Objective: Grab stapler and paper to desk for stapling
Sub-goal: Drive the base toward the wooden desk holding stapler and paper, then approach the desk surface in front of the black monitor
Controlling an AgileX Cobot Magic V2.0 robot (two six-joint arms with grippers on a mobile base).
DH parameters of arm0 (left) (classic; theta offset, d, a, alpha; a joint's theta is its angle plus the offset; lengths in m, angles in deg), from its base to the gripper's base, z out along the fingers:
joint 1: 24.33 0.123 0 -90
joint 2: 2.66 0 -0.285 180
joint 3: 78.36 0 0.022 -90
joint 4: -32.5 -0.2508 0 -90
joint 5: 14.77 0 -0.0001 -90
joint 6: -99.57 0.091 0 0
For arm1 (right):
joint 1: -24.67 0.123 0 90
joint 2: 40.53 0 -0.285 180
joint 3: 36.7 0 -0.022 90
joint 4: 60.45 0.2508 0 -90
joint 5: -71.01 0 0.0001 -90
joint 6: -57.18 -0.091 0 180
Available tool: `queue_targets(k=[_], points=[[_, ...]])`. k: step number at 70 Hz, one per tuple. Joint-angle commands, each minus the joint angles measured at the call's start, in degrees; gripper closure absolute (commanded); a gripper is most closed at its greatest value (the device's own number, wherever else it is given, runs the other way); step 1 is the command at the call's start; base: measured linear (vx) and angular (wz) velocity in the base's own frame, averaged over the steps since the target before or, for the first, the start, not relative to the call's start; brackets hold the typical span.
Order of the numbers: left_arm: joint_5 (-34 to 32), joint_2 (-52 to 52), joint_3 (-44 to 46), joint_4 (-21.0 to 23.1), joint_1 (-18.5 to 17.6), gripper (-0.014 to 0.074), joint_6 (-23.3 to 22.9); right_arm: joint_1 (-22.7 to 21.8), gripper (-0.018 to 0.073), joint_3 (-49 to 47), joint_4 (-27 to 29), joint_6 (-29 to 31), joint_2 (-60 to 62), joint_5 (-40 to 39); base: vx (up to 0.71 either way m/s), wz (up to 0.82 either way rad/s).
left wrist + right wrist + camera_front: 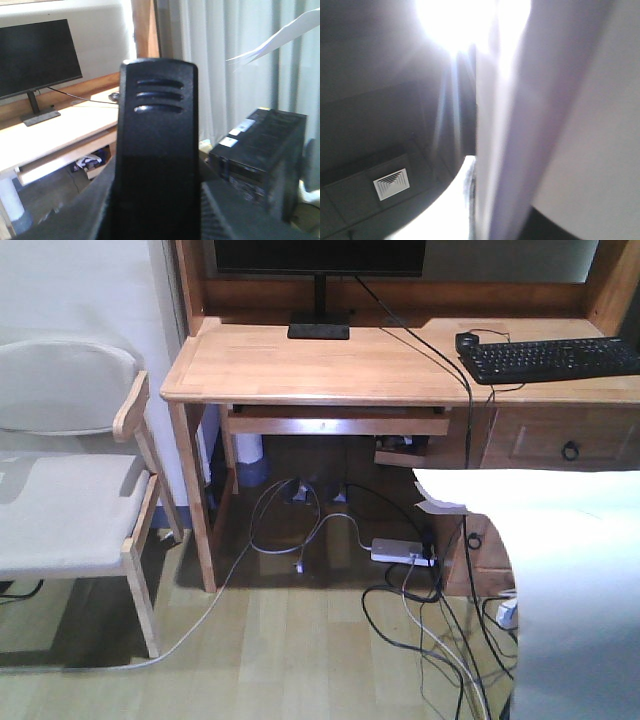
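The black stapler (157,140) stands upright in the left wrist view and fills its middle. My left gripper (157,220) is shut on its lower part, with dark fingers (85,210) on either side. The white paper (570,580) hangs in the air at the lower right of the front view and hides the arm behind it. One corner of the paper (280,37) shows at the upper right. In the right wrist view the paper (560,125) rises from my right gripper (475,200), which is shut on its edge. The wooden desk (330,365) lies ahead.
A black monitor (320,255) on a square stand sits at the desk's back. A black keyboard (550,358) lies at its right. A pale chair (70,490) stands left of the desk. Cables and a power strip (403,552) lie underneath. A black computer tower (260,155) stands nearby.
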Motion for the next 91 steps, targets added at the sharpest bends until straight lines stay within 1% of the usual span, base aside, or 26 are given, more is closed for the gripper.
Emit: queue_targets(k=[1, 91], points=[[-6.5, 0.8, 1.6, 0.8, -0.5, 0.0602, -0.1, -0.4, 0.0562, -1.4, -0.4, 0.5, -0.4, -3.6, 0.38, -0.02], [-6.5, 0.8, 1.6, 0.8, -0.5, 0.0602, -0.1, -0.4, 0.0562, -1.4, -0.4, 0.5, -0.4, -3.7, 0.4, -0.01]])
